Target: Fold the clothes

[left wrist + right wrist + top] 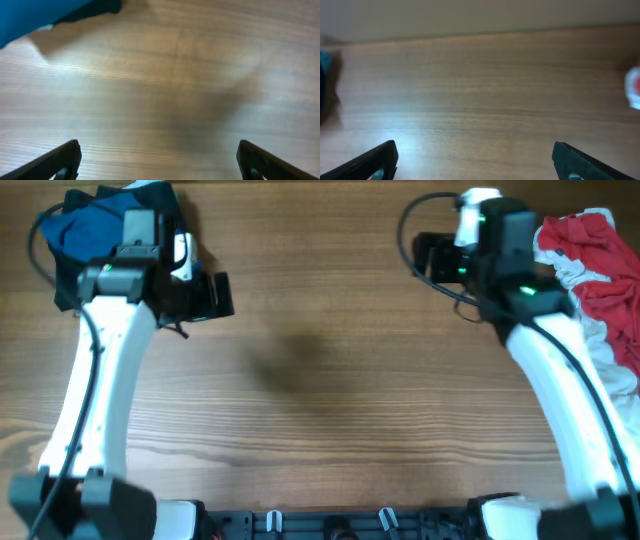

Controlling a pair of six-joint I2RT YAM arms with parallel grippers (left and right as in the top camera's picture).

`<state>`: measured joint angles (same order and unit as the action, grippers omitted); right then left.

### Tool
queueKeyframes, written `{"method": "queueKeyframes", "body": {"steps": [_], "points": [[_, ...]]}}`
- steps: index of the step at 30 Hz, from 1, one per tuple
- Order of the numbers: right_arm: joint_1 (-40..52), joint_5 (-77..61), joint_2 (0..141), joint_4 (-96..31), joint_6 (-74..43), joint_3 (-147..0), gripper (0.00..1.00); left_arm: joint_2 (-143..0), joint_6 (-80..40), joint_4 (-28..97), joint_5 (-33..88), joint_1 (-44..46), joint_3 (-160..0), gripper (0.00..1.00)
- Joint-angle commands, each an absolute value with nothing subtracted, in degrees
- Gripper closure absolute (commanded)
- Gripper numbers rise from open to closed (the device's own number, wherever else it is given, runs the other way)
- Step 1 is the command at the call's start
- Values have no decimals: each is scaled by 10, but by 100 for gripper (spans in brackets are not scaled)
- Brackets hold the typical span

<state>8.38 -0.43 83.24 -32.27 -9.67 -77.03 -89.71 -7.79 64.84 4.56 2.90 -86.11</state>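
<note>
Deep-blue fabric shirt (85, 230) lies bunched in a heap behind the left pincer (212, 295), toward its outer side, on a black garment (65, 290); the arm covers part of both. The left pincer is released, its 2 fingers (60, 162) spread wide over the brown wood-grain table (320, 400) and grasping nothing. The right pincer (428, 255) is likewise released and empty. The red-and-white crumpled garment (590, 270) sits to the right of it, on its outer side, partly under the right arm.

Nothing lies between the 2 pincers, so I judge this the fetching step, with no garment yet laid out for folding. The next move calls for 1 pincer to turn back to a heap, pinch an edge and drag the cloth into the bare middle.

Only the overhead view shows both heaps and how they sit beside the arms. The wrist views alone show the finger gaps plainly. The left one catches a blue corner ahead of its fingers. The right one catches blurred slivers of blue and of red-and-white at its 2 side edges.
</note>
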Motion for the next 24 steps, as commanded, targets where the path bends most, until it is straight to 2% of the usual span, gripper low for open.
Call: {"method": "queueKeyframes", "body": {"steps": [1, 6, 9, 17, 24], "points": [[64, -7, 734, -338, -120, -755, 0, -801, -86, 659, 32, 28, -855, 0], [64, 36, 557, -302, -124, -614, 0, -543, -125, 504, -25, 28, -662, 0], [64, 46, 519, -325, -124, -588, 0, -440, -124, 429, -24, 28, -570, 0], [64, 41, 599, -377, -124, -588, 0, -413, -125, 549, -25, 28, -567, 0], [64, 30, 755, -389, -121, -588, 0, -413, -124, 554, -25, 28, -567, 0]]}}
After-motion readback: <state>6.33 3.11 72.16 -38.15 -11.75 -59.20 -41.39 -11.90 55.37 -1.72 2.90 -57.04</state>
